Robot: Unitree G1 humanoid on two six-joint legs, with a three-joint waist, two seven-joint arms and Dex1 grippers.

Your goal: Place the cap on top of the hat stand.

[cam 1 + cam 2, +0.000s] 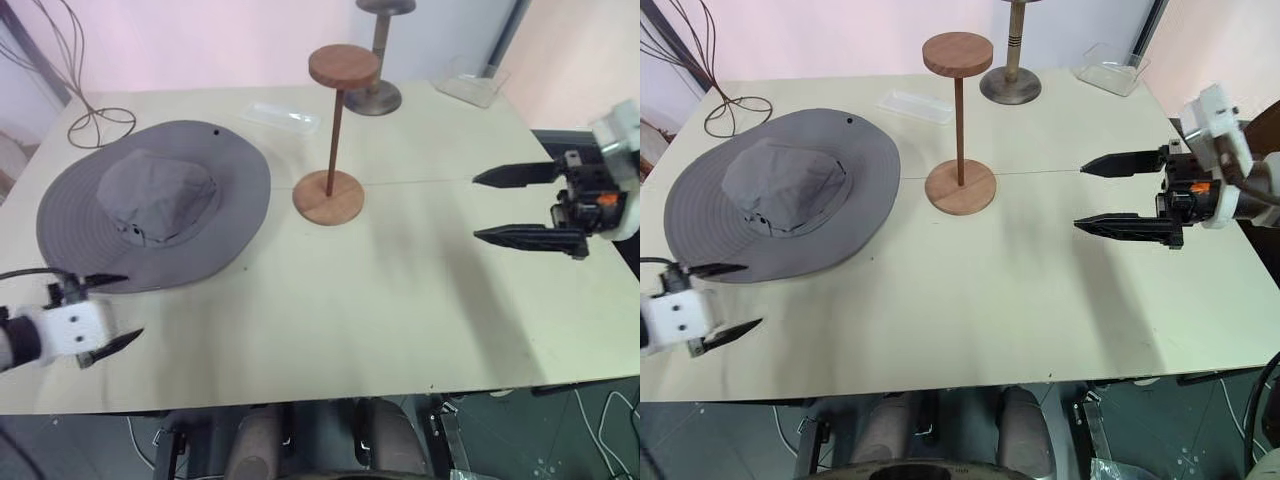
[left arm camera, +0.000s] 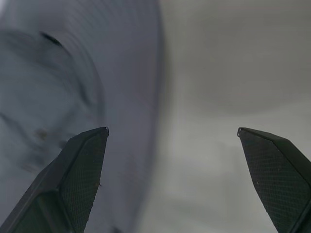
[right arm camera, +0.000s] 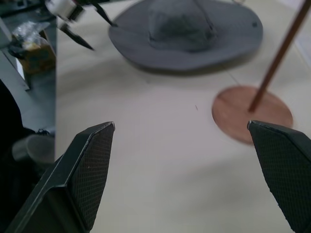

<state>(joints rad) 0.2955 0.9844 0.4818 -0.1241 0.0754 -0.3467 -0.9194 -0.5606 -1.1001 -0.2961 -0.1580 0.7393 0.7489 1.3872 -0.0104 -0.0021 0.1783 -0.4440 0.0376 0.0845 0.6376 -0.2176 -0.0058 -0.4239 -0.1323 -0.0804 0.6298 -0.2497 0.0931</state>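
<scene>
Cap [image 1: 155, 205] lies flat on the table [image 1: 400, 300] beside the hat stand [image 1: 333, 140], both grippers, left gripper [image 1: 112, 310] and right gripper [image 1: 500, 205], have wide, empty fingers, so grabbing its brim looks next.

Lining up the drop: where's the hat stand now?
The hat stand stands mid-table, just right of the cap, in front of the grey metal stand.

Materials and finishes on the matt, pale desk [image 1: 420, 300].
Cap [image 1: 155, 205]: soft grey cloth, stitched brim. Hat stand [image 1: 330, 150]: smooth brown wood. Gripper fingers [image 3: 87, 170]: black, finely textured.
</scene>
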